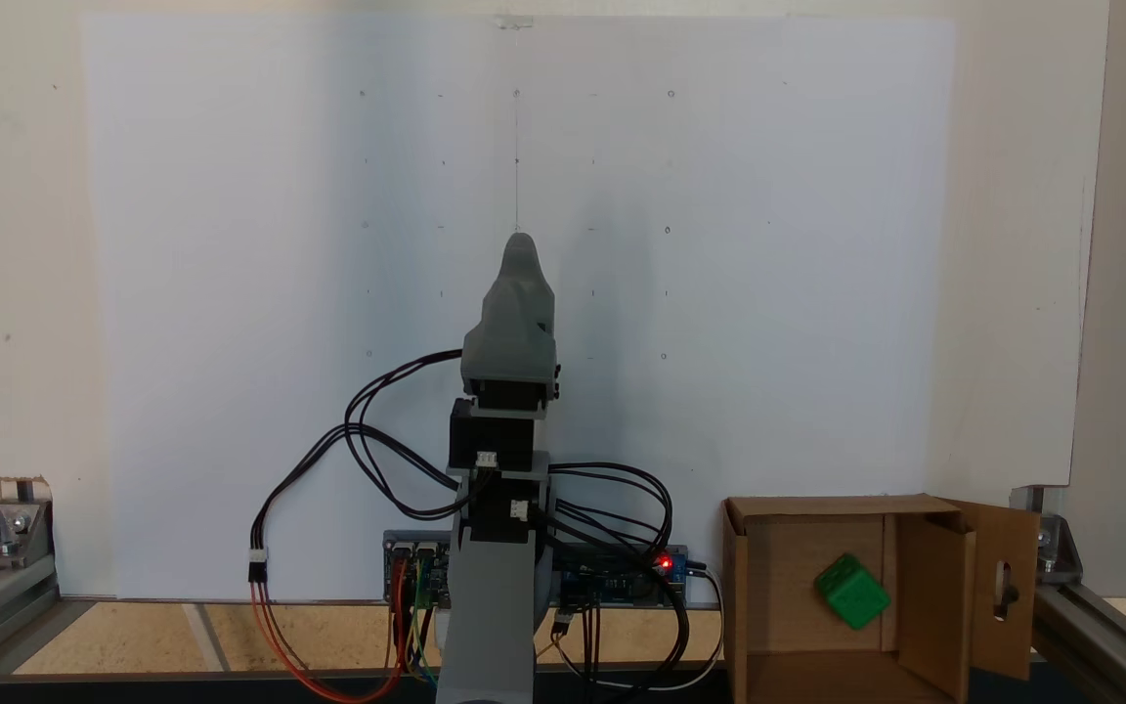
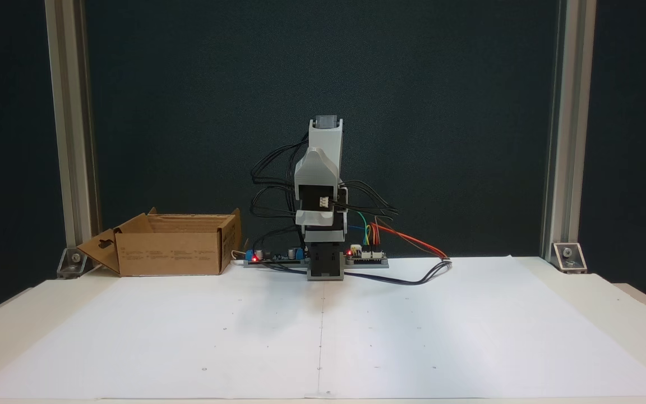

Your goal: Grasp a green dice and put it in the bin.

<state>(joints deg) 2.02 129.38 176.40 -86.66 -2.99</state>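
We find the small bright green plastic dice (image 1: 852,592) with rounded corners lying inside the brown corrugated cardboard bin (image 1: 803,523), tilted on one edge against the box's inner wall in the fixed view from above; in the fixed view from the front the bin (image 2: 169,252) stands at the left rear of the table, beside the arm's base, and its walls hide the dice; one flap with a slot-shaped cutout (image 1: 1005,587) hangs open on the outer side of the bin; the grey plastic arm (image 1: 490,606) is folded upright over its base, well apart from the bin, with the gripper (image 1: 520,242) held over the white paper sheet (image 1: 231,293) that covers the table; the two jaws lie one behind the other in both fixed views, so we cannot tell whether they stand apart or together, and we see nothing between them; black, red, orange and green cables (image 1: 368,440) loop from the arm to the circuit boards (image 2: 365,255) at its base, where red indicator lights (image 1: 663,561) glow.
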